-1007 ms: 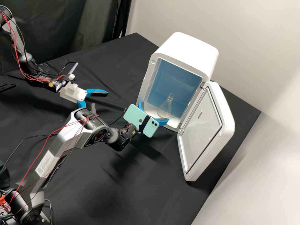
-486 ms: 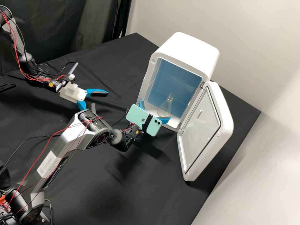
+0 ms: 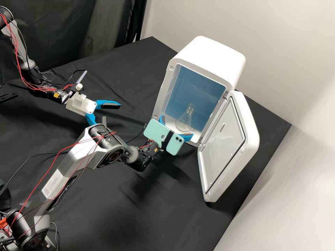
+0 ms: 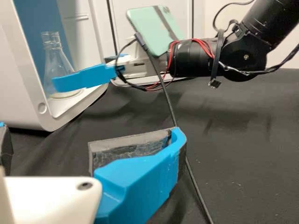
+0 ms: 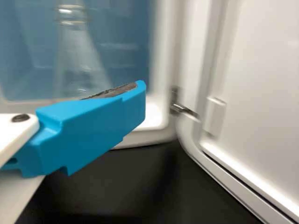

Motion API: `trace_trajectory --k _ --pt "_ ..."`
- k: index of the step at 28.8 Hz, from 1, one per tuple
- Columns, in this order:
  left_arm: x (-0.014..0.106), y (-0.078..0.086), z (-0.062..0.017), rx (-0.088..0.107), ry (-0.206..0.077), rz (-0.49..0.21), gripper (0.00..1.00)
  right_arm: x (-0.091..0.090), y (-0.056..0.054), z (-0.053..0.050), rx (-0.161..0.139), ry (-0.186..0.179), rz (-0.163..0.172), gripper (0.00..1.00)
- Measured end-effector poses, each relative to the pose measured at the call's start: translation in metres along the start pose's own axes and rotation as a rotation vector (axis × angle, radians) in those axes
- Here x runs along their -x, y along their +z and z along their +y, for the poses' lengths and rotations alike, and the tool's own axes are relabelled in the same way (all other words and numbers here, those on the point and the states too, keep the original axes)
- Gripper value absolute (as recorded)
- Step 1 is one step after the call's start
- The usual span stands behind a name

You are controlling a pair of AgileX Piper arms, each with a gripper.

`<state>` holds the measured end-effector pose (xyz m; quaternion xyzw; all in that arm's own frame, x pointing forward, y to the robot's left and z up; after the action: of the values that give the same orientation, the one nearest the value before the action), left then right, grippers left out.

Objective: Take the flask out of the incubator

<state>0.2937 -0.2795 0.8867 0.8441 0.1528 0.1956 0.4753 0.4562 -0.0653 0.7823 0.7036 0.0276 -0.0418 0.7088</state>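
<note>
- You're working at a lab bench (image 3: 115,216) covered in black cloth.
- On it stands a small white incubator (image 3: 209,57) with its door (image 3: 226,150) swung open and a clear glass flask (image 3: 186,118) upright inside.
- A grey robot arm (image 3: 87,153) strung with loose red wires (image 3: 38,174) sits on the bench.
- Behind it you have a plain white wall (image 3: 286,38) and dark curtains (image 3: 62,28).

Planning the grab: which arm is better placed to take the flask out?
Right. The right hand is open at the mouth of the incubator, with the flask just ahead of it. The left hand hangs over the bench, well away.
</note>
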Motion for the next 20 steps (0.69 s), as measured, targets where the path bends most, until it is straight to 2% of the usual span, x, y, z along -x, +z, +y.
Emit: trace_trajectory --k 3,4,8,10,14,20 --pt "0.000 0.000 0.0009 0.000 0.003 -0.001 1.00 0.011 0.000 0.013 -0.048 0.038 -0.029 1.00" --pt "0.000 0.000 0.0021 -0.001 0.006 -0.001 1.00 0.016 -0.003 0.019 -0.060 0.049 -0.030 1.00" --pt "0.001 0.001 0.0029 -0.001 0.009 -0.002 1.00 0.029 -0.017 0.031 -0.065 0.090 0.014 1.00" --pt "0.001 0.001 0.0029 -0.001 0.009 -0.002 1.00 0.038 -0.025 0.038 -0.078 0.115 0.044 1.00" --pt "0.001 0.001 0.0029 -0.001 0.009 -0.002 1.00 0.043 -0.030 0.045 -0.078 0.148 0.078 1.00" --pt "0.001 0.001 0.0028 0.004 0.008 -0.005 1.00 0.043 -0.030 0.045 -0.078 0.147 0.075 1.00"
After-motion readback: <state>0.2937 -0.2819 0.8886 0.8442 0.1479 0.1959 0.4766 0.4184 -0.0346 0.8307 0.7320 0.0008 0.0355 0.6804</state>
